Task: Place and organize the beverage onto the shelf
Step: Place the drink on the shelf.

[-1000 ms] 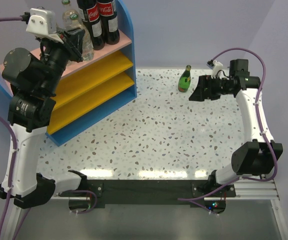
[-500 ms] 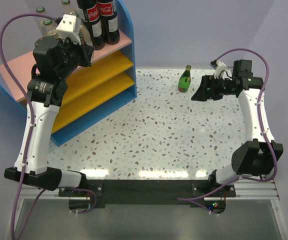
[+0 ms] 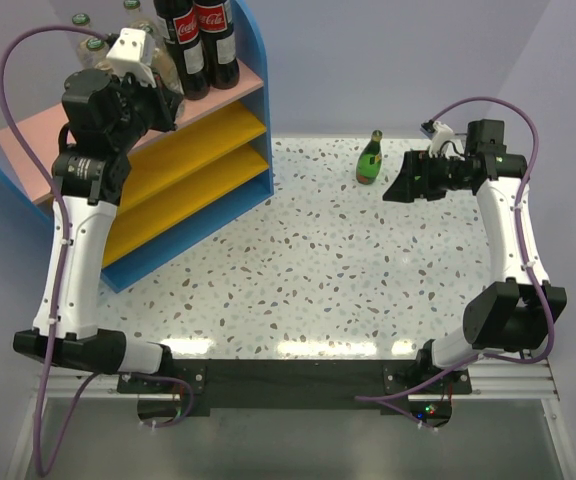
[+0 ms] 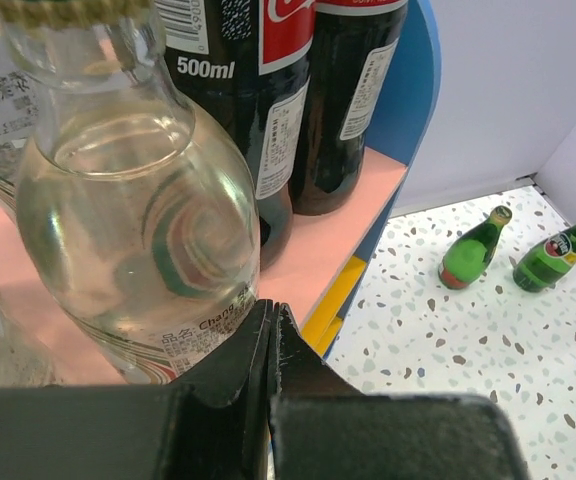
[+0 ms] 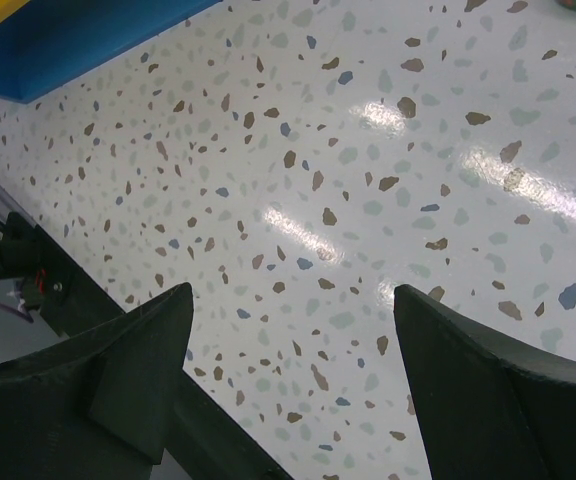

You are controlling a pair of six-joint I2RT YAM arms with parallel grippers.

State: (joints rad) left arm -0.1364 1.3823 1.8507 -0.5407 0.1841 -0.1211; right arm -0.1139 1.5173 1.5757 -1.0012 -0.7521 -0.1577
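The shelf [image 3: 243, 150] stands at the far left, and two cola bottles [image 3: 200, 40] rest on its pink top board [image 3: 28, 140]. Clear bottles with green caps [image 3: 83, 20] stand beside them. My left gripper [image 3: 168, 98] hovers over that board, shut and empty. In the left wrist view its tips [image 4: 271, 315] sit just in front of a clear bottle [image 4: 138, 200], with the cola bottles [image 4: 308, 100] behind. A green glass bottle [image 3: 370, 158] stands on the table. My right gripper [image 3: 396, 185] is beside it, open with nothing between its fingers [image 5: 293, 300].
In the left wrist view two green glass bottles [image 4: 473, 255] [image 4: 558, 250] stand on the speckled table [image 3: 318, 260] near the back wall. The two yellow boards [image 3: 183, 150] hold nothing visible. The shelf's blue base [image 5: 78, 40] shows in the right wrist view.
My left jaws have closed with nothing in them, and the left arm has lowered its gripper and moved it toward the front. The right arm has hardly moved.
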